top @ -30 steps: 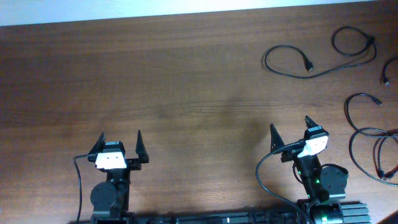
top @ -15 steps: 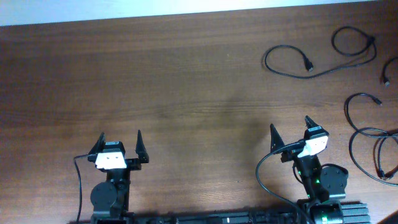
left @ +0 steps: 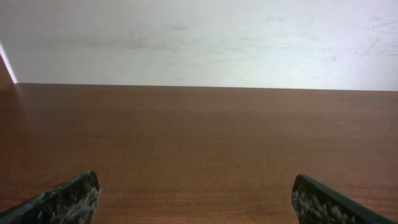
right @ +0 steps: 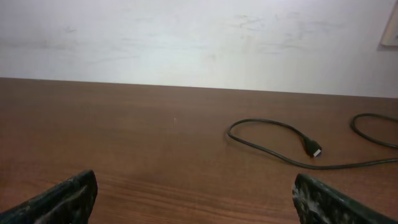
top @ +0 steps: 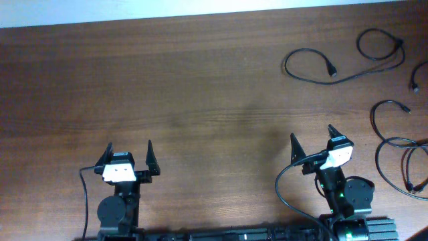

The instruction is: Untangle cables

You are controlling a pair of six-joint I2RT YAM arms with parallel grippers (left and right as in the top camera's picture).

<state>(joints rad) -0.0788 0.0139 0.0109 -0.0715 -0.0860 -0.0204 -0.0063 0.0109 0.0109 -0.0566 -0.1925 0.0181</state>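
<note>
Surface: a brown wooden table with a smooth, matt finish and fine grain running lengthwise. In both wrist views an off-white, faintly scuffed wall rises behind its far edge.

Left end effector: black body with a white rectangular cap, at the near edge of the table on the left. Its two pointed, wedge-shaped fingers are spread as wide as they go and grip nothing. Their inner faces look dark, rough and speckled in the left wrist view, with only bare wood between them.

Right end effector: same build, at the near edge on the right and turned slightly. It is likewise fully spread and empty. A thicker black wire curves down from it to the arm base.

The thin black cables all lie flat on the right part of the table, well apart from both end effectors.
- One long cord lies near the far right corner. It forms a rounded loop ending in a small blocky plug, then sweeps right into a second, smaller loop. The right wrist view shows the first loop and the plug ahead of the fingers.
- A second cord curls in an open hook near the right edge, with a small plug at its upper end.
- Below it, several overlapping loops run off the right edge. Whether they are knotted cannot be told.
</note>
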